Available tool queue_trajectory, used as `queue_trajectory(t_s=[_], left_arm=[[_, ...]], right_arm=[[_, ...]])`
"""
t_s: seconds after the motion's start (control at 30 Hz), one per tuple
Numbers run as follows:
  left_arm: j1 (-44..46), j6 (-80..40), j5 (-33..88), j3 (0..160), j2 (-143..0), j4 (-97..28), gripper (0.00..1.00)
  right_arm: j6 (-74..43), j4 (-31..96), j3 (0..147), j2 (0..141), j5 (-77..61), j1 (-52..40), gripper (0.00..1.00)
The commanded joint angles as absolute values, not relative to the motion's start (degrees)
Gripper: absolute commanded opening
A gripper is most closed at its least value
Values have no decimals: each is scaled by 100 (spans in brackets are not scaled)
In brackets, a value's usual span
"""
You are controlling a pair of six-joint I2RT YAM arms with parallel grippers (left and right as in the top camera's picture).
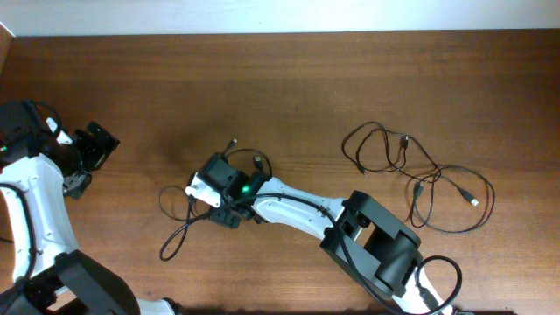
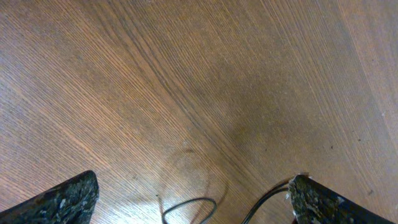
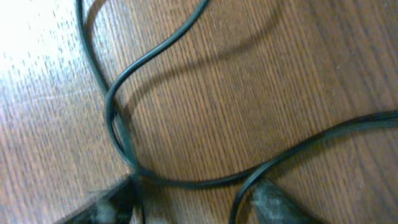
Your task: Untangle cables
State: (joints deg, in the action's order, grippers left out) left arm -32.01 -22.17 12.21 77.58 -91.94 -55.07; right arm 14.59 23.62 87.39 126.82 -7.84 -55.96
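Reaching across the table (image 1: 289, 79), the right gripper (image 3: 193, 205) stands over the cables (image 3: 186, 183) at centre left of the overhead frame. Its fingers (image 3: 273, 200) are apart, with bare wood and one curved strand between them. The left gripper (image 2: 193, 199) waits at the left edge, spread wide and well apart from the tangle. A second bunch (image 1: 420, 179) lies loose at the right.

We see two risks. Several strands cross just beside the fingertips, so closing here could catch two at once, and a pull would then tighten the knot. And with nothing pinning the far end, any pull may simply drag the whole tangle across the wood.

The overhead view alone shows both groups and the silver-tipped plug (image 1: 233, 140) poking out above the wrist, but the arm hides the middle of the tangle. The right wrist view fills that gap, showing one strand bending back on itself by the left finger, though blur keeps us from telling which lies on top. The left wrist view shows mostly bare wood. We cannot tell what the thin black loops (image 2: 189, 208) at its bottom edge belong to.
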Motion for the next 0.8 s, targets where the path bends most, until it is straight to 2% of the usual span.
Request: queue_trajectory(t_s=[0.0, 0.13, 0.2, 0.23, 0.37, 0.47, 0.77], left_arm=[[-3242, -2290, 1262, 7863, -9181, -5502, 99], [-3242, -2290, 1262, 7863, -9181, -5502, 99], [-3242, -2290, 1262, 7863, -9181, -5502, 99], [-3242, -2290, 1262, 7863, -9181, -5500, 99], [-3242, -2290, 1262, 7863, -9181, -5500, 99], [-3242, -2290, 1262, 7863, -9181, -5502, 100], [-3242, -2290, 1262, 7863, -9181, -5502, 99]], right_arm=[[1308, 2639, 8429, 13238, -676, -5625, 47], [1310, 2637, 8429, 13238, -679, -5623, 30], [1310, 2615, 8429, 13238, -679, -5623, 8], [1308, 2602, 8429, 13238, -679, -5623, 4], [1299, 2759, 8460, 12877, -685, -5612, 4], [873, 3017, 8468, 11933, -720, -5553, 4], [873, 3479, 8471, 9275, -679, -4831, 4]])
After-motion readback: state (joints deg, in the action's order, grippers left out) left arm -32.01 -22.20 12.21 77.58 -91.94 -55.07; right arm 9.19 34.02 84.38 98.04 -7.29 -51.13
